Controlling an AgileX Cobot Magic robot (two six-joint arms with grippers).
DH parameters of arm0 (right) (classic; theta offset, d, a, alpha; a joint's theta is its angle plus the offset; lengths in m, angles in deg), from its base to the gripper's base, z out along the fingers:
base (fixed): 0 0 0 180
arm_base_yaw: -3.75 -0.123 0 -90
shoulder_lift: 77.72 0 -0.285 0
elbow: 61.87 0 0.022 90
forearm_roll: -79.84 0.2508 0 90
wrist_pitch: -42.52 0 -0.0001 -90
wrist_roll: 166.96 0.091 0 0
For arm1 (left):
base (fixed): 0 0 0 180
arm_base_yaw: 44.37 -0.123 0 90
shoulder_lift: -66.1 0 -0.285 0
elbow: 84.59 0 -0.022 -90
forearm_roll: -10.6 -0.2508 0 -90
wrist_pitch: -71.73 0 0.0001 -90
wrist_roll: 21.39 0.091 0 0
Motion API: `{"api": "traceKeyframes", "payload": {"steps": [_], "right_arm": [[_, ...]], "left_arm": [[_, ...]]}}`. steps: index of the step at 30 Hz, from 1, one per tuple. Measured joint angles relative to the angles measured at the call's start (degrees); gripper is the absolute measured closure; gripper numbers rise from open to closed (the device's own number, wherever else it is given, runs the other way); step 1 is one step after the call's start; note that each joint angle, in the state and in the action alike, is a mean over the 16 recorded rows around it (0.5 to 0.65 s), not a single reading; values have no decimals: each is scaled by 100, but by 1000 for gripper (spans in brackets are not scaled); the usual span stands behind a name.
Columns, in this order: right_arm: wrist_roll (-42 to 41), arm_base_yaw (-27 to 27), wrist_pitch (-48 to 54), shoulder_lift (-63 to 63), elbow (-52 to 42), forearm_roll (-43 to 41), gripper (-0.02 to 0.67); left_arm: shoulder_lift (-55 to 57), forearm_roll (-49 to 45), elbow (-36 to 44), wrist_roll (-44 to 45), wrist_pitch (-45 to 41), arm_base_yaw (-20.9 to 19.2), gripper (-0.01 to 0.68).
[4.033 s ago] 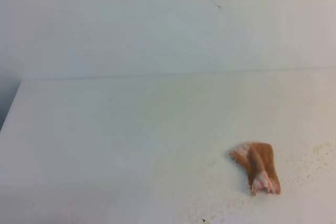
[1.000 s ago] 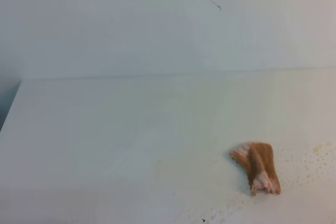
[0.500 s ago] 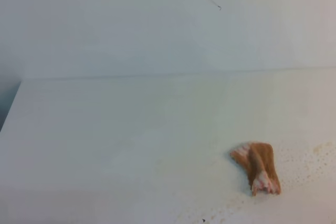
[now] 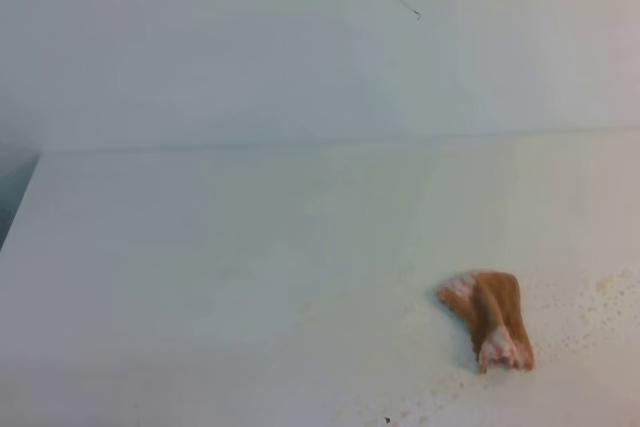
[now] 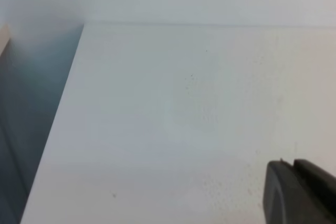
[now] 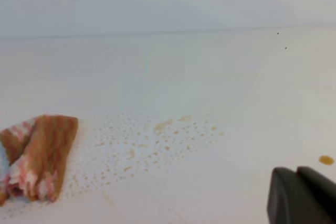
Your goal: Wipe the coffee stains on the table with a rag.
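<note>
We see one rag (image 4: 488,319) lying bunched on the white table (image 4: 200,247), toward the near right of the overhead view, with neither arm touching it. It is orange-brown with pink-and-white patches, folded over itself into a raised ridge. We judge it to be light, soft and floppy, so it should crumple and drape when lifted instead of holding its shape; the humped fold along its middle looks like the best place to pinch, since it stands proud of the surface. The coffee stains (image 6: 157,142) lie just to the right of the rag: a scatter of tiny amber dots too many to count, one slightly larger blotch among them, and one separate round drop (image 6: 326,159) well off to the right in the right wrist view. The right gripper (image 6: 302,195) shows only as a dark tip at the lower edge of its own view, its fingers pressed together and holding nothing, apart from the rag. The left gripper (image 5: 299,192) likewise shows only a dark corner over bare table, and we cannot tell whether it is spread or closed.
</note>
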State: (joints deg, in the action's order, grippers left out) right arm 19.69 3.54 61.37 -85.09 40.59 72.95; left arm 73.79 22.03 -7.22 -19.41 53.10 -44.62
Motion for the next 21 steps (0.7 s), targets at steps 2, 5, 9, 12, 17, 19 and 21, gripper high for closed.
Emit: {"api": "traceKeyframes", "payload": {"steps": [2,5,9,12,17,19,21], "right_arm": [[0,0,0,0,0,1,649],[0,0,0,0,0,1,649],[0,0,0,0,0,1,649],[0,0,0,0,0,1,649],[0,0,0,0,0,1,649],[0,0,0,0,0,1,649],[0,0,0,0,0,1,649]], "left_arm": [[0,0,0,0,0,0,674],[0,0,0,0,0,0,674],[0,0,0,0,0,0,674],[0,0,0,0,0,0,674],[9,0,-16,0,-6,0,674],[9,0,-16,0,-6,0,674],[9,0,-16,0,-6,0,674]]}}
